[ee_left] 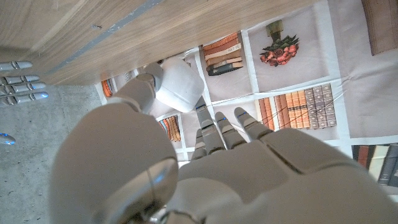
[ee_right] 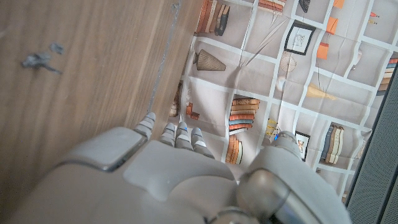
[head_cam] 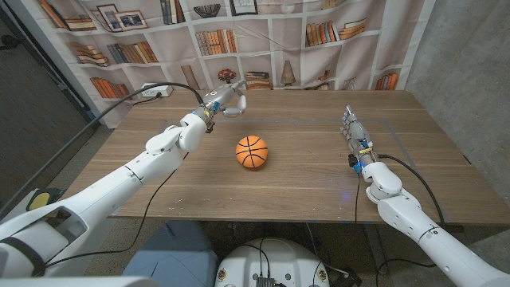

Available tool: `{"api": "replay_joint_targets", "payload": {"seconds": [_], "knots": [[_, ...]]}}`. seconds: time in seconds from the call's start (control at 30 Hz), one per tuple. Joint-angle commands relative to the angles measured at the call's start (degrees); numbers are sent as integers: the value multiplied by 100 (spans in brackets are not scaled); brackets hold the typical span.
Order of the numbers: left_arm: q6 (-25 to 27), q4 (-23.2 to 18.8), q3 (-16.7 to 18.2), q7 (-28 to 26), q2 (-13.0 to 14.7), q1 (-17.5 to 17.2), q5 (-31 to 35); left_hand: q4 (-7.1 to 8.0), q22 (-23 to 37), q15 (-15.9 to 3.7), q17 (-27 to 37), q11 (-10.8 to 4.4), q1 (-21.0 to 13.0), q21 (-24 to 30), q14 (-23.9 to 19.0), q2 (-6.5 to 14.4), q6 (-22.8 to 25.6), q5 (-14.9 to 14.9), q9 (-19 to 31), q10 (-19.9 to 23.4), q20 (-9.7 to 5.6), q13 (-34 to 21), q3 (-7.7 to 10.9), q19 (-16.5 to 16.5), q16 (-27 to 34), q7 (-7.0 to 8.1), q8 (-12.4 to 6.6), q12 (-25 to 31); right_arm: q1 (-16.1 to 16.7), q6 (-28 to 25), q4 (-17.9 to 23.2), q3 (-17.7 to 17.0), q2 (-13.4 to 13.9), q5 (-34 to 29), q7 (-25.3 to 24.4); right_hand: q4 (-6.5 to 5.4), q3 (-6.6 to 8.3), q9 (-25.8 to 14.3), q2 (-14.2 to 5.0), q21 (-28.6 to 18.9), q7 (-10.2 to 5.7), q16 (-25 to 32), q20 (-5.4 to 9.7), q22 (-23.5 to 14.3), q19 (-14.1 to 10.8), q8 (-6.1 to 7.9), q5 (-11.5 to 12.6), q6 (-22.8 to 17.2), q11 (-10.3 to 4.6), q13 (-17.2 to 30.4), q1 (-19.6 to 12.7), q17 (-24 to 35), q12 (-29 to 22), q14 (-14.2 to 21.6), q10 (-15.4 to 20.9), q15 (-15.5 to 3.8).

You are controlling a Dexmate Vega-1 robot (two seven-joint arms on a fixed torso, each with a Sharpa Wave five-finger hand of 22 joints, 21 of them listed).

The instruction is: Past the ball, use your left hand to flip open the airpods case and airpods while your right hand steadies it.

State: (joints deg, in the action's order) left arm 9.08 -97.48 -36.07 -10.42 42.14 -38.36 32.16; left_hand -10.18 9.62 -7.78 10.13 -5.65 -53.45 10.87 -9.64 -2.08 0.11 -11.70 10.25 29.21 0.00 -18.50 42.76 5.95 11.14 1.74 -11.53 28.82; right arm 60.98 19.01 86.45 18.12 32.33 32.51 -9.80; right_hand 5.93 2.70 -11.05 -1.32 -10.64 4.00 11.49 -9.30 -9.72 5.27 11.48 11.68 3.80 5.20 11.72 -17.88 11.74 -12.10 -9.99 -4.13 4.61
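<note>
Head view: the left hand (head_cam: 227,101) reaches to the upper middle of the frame, beyond the orange basketball (head_cam: 252,151) at centre on the brown wooden desk (head_cam: 303,171). The right hand (head_cam: 353,127) stands at right, holding nothing, fingers straight.

Left wrist view: the fingers (ee_left: 219,127) and thumb pinch the white rounded airpods case (ee_left: 179,85), lid closed.

Right wrist view: the fingers (ee_right: 175,134) extend toward the bookshelf-printed backdrop (ee_right: 298,81).

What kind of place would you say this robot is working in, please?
Probably a lab or test room, not a real library: the bookshelf backdrop is a printed cloth with creases, hung behind a wooden table, with bare concrete wall beside it and a power strip with cables.
</note>
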Motion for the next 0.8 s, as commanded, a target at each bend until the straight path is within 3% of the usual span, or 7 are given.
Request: {"api": "replay_joint_targets", "payload": {"seconds": [0.03,0.23,0.37,0.8], "knots": [[37,37,97,-288,-271,-126,-634,30,12,0,-1,-671,23,30,-38,22,30,-19,27,728,-10,-93,53,59,21,-10,-18,60,116,64,95,-76,39,15,-27,40,-9,-24,-49,-23,11,46,-16,-12,44,4,-21,18,-3,13,-29,11,5,-491,-15,-21],[-4,104,134,-387,-425,-139,-987,36,12,-62,1,-672,20,40,-165,34,21,-27,27,750,-61,-106,44,113,46,-15,-1,61,138,72,127,-94,59,14,-17,42,-10,-24,-51,-23,8,46,-16,-12,45,5,-22,15,-8,12,-30,11,6,-491,-16,-20],[-59,141,119,-404,-443,-120,-1120,27,17,-134,-8,-670,-3,120,-306,27,2,-34,27,831,-136,-130,4,411,45,-48,21,77,166,40,167,-95,113,-62,-58,38,-20,-24,-44,-25,7,112,-17,-12,39,8,-26,8,1,12,-15,18,-8,-329,21,-96],[-290,183,211,-559,-658,-211,-1771,40,17,-195,1,-672,5,55,-528,30,61,-50,26,946,-95,-150,-5,343,79,-78,8,97,191,9,221,-124,141,-84,-94,37,-25,-24,-45,-27,5,133,-28,-12,35,7,-28,11,4,11,-7,26,-12,-266,37,-118]]}}
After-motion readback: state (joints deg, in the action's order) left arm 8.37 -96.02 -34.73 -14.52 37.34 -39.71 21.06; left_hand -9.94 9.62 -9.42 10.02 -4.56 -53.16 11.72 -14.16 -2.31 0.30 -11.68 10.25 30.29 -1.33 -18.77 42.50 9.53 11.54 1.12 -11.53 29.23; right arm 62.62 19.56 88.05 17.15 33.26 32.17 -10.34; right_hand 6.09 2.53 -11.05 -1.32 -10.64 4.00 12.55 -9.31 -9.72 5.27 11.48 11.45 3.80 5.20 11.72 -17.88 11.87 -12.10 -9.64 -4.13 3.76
